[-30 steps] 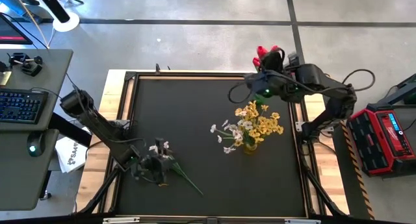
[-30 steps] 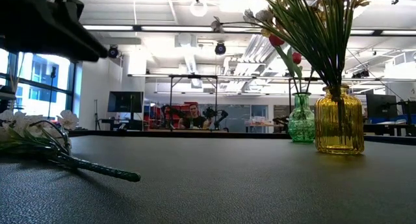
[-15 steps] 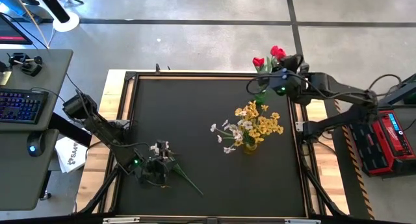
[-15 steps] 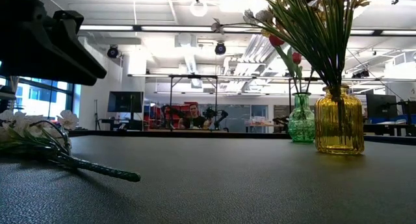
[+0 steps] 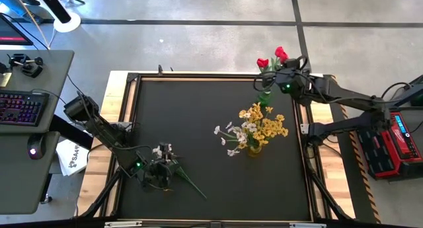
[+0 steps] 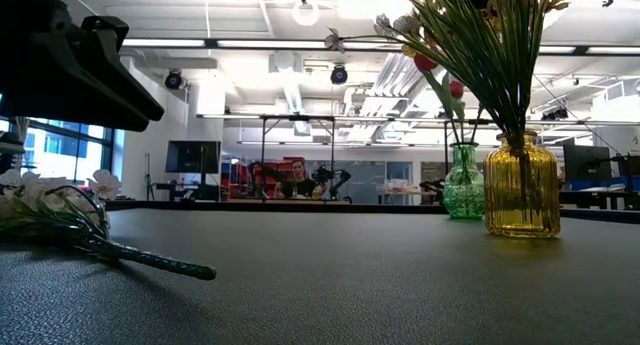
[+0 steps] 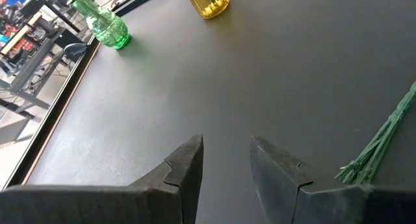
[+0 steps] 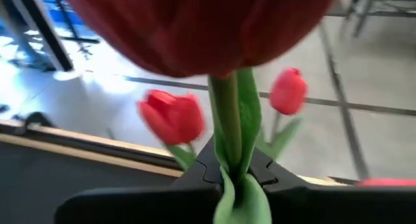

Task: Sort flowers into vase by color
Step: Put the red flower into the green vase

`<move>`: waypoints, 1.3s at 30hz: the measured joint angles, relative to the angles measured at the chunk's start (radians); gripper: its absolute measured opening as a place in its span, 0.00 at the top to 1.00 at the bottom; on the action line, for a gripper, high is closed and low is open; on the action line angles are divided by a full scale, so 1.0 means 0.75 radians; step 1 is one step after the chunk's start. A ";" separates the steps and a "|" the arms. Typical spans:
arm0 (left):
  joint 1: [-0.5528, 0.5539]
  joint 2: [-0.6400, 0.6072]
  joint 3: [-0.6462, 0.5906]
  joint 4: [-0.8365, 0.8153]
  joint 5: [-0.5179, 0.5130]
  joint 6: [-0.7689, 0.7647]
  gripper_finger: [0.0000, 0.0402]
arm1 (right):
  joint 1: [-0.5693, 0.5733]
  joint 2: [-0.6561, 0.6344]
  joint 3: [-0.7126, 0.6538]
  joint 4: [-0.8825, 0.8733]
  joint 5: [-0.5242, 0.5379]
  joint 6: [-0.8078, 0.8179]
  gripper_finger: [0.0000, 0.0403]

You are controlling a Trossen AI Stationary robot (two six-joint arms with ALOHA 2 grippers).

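Note:
My right gripper is shut on a red tulip at the table's far right, beside the green vase. Two more red tulips rise from that vase. The yellow vase holds yellow and white flowers. A white flower spray lies flat on the table at the near left, stem pointing to the near edge. My left gripper stands open right beside it, with nothing between its fingers; the green stems lie to one side. My right gripper pinches the held tulip's green stem and leaf between its two fingers, a short way below the bud. The fingers lie across the stem, which runs on past them. The bud stands up beyond the fingers; the stem's lower end is hidden.
The black mat ends in a black frame all round. Open mat lies between the white spray and the two vases. A desk with a keyboard stands left of the table, a red case to its right.
My right gripper has gone down and toward the table's right edge with the red tulip, rolling as it went; its arm has folded out to the right. The two red buds in the green vase now show apart from the gripper.

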 joint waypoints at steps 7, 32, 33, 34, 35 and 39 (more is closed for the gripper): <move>0.000 0.000 0.000 0.007 0.000 -0.002 0.71 | 0.023 0.001 0.116 0.066 -0.007 -0.108 1.00; 0.000 -0.001 0.000 0.006 -0.001 -0.022 0.71 | 0.018 0.043 0.081 -0.176 0.161 0.074 1.00; 0.000 -0.001 0.000 0.006 -0.001 -0.022 0.71 | 0.017 0.045 0.081 -0.164 0.160 0.074 1.00; 0.000 -0.001 0.000 0.006 -0.001 -0.022 0.71 | 0.015 0.047 0.081 -0.160 0.157 0.074 1.00; 0.000 -0.001 0.000 0.007 -0.001 -0.023 0.71 | 0.010 0.048 0.081 -0.157 0.141 0.078 1.00; 0.000 -0.001 0.000 0.007 -0.001 -0.025 0.71 | -0.030 0.070 0.081 -0.144 0.012 0.079 1.00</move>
